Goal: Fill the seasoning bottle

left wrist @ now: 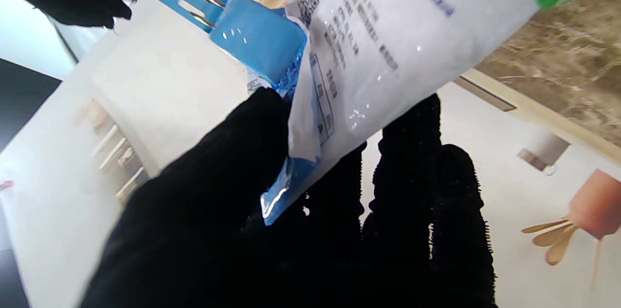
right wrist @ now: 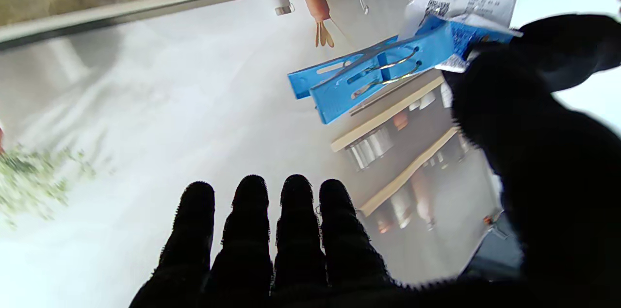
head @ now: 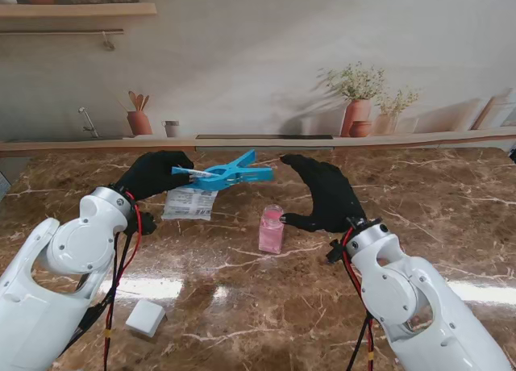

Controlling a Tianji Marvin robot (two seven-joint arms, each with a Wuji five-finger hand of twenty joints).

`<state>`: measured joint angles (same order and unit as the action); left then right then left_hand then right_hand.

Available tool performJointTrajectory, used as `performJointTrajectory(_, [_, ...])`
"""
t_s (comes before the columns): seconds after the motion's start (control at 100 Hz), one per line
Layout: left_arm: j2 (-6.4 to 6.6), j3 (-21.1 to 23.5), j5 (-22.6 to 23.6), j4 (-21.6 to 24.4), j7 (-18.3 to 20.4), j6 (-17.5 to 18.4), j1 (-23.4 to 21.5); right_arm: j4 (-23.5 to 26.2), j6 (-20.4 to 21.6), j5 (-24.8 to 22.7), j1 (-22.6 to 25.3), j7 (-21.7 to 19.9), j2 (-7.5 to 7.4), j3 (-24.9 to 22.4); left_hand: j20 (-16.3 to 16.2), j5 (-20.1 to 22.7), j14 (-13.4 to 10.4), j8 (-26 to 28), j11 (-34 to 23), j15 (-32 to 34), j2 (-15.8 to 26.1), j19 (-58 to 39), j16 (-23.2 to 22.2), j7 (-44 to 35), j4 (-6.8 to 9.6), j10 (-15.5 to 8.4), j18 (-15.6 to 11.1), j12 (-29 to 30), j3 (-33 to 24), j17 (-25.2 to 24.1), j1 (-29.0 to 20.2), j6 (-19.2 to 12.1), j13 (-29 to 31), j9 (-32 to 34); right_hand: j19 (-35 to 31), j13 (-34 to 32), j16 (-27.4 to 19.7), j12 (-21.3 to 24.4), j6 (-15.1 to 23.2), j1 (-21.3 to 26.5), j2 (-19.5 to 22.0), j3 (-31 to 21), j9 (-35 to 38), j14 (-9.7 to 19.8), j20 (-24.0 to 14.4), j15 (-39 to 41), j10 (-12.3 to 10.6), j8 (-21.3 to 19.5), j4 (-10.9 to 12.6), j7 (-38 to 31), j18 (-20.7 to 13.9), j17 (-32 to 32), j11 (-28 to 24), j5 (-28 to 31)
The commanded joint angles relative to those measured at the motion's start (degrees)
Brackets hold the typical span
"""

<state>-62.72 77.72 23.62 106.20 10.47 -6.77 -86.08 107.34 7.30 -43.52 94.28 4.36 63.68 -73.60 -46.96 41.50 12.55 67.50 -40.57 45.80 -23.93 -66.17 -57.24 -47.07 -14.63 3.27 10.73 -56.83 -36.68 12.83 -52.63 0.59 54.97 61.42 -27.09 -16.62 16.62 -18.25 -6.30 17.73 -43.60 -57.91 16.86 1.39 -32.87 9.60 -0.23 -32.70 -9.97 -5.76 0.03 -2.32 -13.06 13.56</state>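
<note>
My left hand [head: 153, 174] is shut on the top edge of a white seasoning bag [head: 190, 202], which hangs above the table. A large blue clip [head: 230, 173] is clamped on the bag's top and points to the right. The left wrist view shows the bag [left wrist: 368, 51] pinched between thumb and fingers, with the clip [left wrist: 252, 41] beyond. My right hand [head: 326, 192] is open just right of the clip's free end, fingers spread and not touching it. The clip [right wrist: 373, 72] lies ahead of the right fingers [right wrist: 291, 230]. A small pink seasoning bottle [head: 272, 229] stands upright near my right thumb.
A white square lid or block [head: 146, 317] lies on the brown marble table [head: 242, 306] near my left arm. A ledge at the back carries a terracotta utensil pot [head: 139, 122], a small cup [head: 171, 128] and potted plants [head: 359, 105].
</note>
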Motion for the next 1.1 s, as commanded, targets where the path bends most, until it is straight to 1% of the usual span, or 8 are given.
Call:
performJointTrajectory(0.0, [0.05,-0.21,0.18,1.76,0.16,0.72,0.05,3.67,-0.28,0.03,0.15,-1.5,-0.58,-0.31,-0.96,6.05,0.17,4.3,-1.47,-1.25,7.43,0.69,-1.11,-9.2,2.72,-1.05,0.55,-0.56,-2.88,-0.97,-5.26,-9.07,0.18,2.81,2.26,3.13,-1.03,0.49,-1.59,-3.01,-1.92,-1.6,-1.23,0.92,1.27,-1.43,0.97,1.07,0.69,0.54,-2.67,1.96,2.08,-1.24])
performJointTrajectory(0.18, [0.16,-1.63,-0.09,4.47,0.73,1.2,-0.11,11.22,-1.86,-6.01,0.12,-8.77,-1.9,-1.36,-1.01,5.92,0.19,4.57,-1.37,-1.33,7.58,0.72,-1.23,-9.06,2.85,-1.1,0.52,-0.5,-2.46,-0.92,-5.48,-9.12,0.29,2.84,2.89,4.65,-1.55,0.83,-4.01,-6.26,-3.1,-3.09,-1.96,0.44,1.64,-2.4,2.95,0.61,0.04,0.63,-2.97,2.93,4.05,-2.83])
performJointTrajectory(0.3, [0.08,-3.26,-0.5,5.57,0.53,1.4,0.04,14.45,-3.23,-7.33,-0.49,-15.55,-2.79,-1.53,-1.04,5.94,0.23,4.62,-1.34,-1.36,7.64,0.76,-1.29,-8.98,2.93,-1.11,0.5,-0.44,-2.33,-0.86,-5.55,-9.12,0.36,2.89,2.91,4.8,-1.55,0.8,-6.41,-7.11,-2.05,-2.47,-1.89,-0.71,1.72,-2.56,5.16,-0.74,-0.07,-0.49,-2.45,3.11,4.98,-3.43])
performJointTrajectory(0.45, [-0.05,-5.59,-1.37,6.55,0.19,1.96,0.34,15.38,-5.98,-7.34,-2.24,-22.23,-3.62,-0.42,-1.08,5.92,0.2,4.75,-1.39,-1.39,7.68,0.8,-1.38,-8.99,2.98,-1.21,0.28,-0.48,-2.19,-0.62,-5.66,-9.16,0.44,2.88,2.78,4.93,-1.31,0.53,-7.23,-6.73,0.43,0.37,-1.53,-1.18,1.87,-2.77,5.9,-2.94,0.36,-2.06,-2.27,3.39,6.27,-4.33])
performJointTrajectory(0.59, [-0.25,-7.72,-2.01,7.54,-0.67,3.14,0.45,14.79,-8.51,-6.21,-3.31,-24.17,-3.84,0.98,-1.15,5.87,0.13,4.83,-1.39,-1.41,7.78,0.79,-1.45,-9.01,2.98,-1.35,0.25,-0.47,-2.04,-0.48,-5.57,-9.37,0.45,2.86,2.57,4.93,-1.0,-0.13,-7.04,-6.02,1.29,2.15,-0.88,-1.44,1.82,-2.66,5.78,-3.83,0.74,-2.68,-1.92,3.88,6.1,-4.0])
performJointTrajectory(0.88, [-0.88,-12.58,-2.18,8.95,-3.12,3.72,1.6,14.99,-12.75,-2.23,-3.7,-26.29,-4.0,1.44,-1.5,5.9,0.3,4.94,-1.46,-1.11,7.94,0.65,-1.78,-9.15,2.98,-1.34,0.04,-0.38,-1.93,-0.33,-5.63,-9.5,0.57,2.89,2.14,5.08,-0.08,-2.91,-3.19,-5.77,0.97,2.32,3.33,-1.07,1.27,-2.21,2.96,-6.24,0.72,-6.53,-1.2,5.74,3.93,1.92])
performJointTrajectory(0.99, [-1.01,-13.95,-2.09,9.28,-3.58,3.6,2.0,15.19,-13.48,-2.01,-3.77,-27.65,-4.19,1.27,-1.57,5.74,0.32,4.92,-1.45,-1.08,8.0,0.66,-1.83,-9.1,2.99,-1.35,0.03,-0.33,-1.89,-0.33,-5.65,-9.48,0.56,2.82,1.78,3.71,0.5,-4.94,0.36,-5.41,0.3,2.02,8.16,-0.96,0.96,-1.64,1.17,-7.98,0.67,-10.69,-0.88,5.69,2.04,10.37])
performJointTrajectory(1.09, [-1.17,-14.91,-2.03,9.16,-4.1,3.55,2.4,14.88,-14.42,-1.67,-3.87,-27.81,-4.2,1.47,-1.71,5.77,0.46,4.97,-1.48,-1.01,8.06,0.61,-1.92,-9.17,3.0,-1.15,0.11,-0.25,-1.83,-0.37,-5.76,-9.39,0.51,2.81,1.19,1.13,2.34,-10.0,4.17,-4.14,-0.46,1.37,14.87,-0.85,0.34,0.1,-0.95,-10.89,0.61,-14.72,-0.47,5.69,-1.31,16.17])
